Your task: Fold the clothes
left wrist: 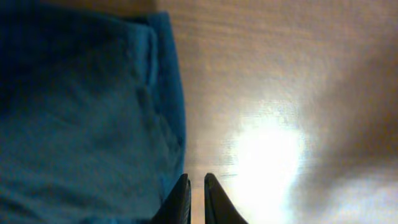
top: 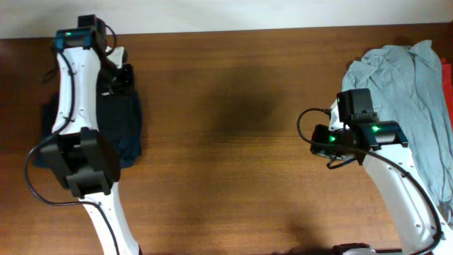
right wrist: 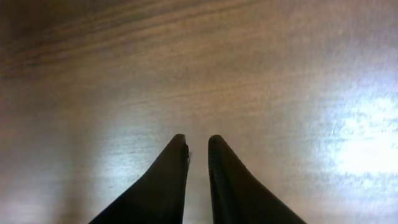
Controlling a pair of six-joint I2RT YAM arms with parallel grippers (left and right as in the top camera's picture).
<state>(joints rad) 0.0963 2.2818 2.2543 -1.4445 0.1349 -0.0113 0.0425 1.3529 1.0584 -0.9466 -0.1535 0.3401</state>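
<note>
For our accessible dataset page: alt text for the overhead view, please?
Two white robot arms over a wooden table: left arm above a dark folded garment, right arm beside a rumpled grey shirt at the right edge.

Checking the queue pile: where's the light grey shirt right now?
Overhead view: the light grey shirt lies crumpled at the table's right edge, just beyond the right arm, with red fabric showing along its outer side.

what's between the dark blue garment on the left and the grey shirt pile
Bare wooden table from the dark blue garment to the grey shirt pile, as the overhead view shows; only the right arm pokes in beside the pile.
</note>
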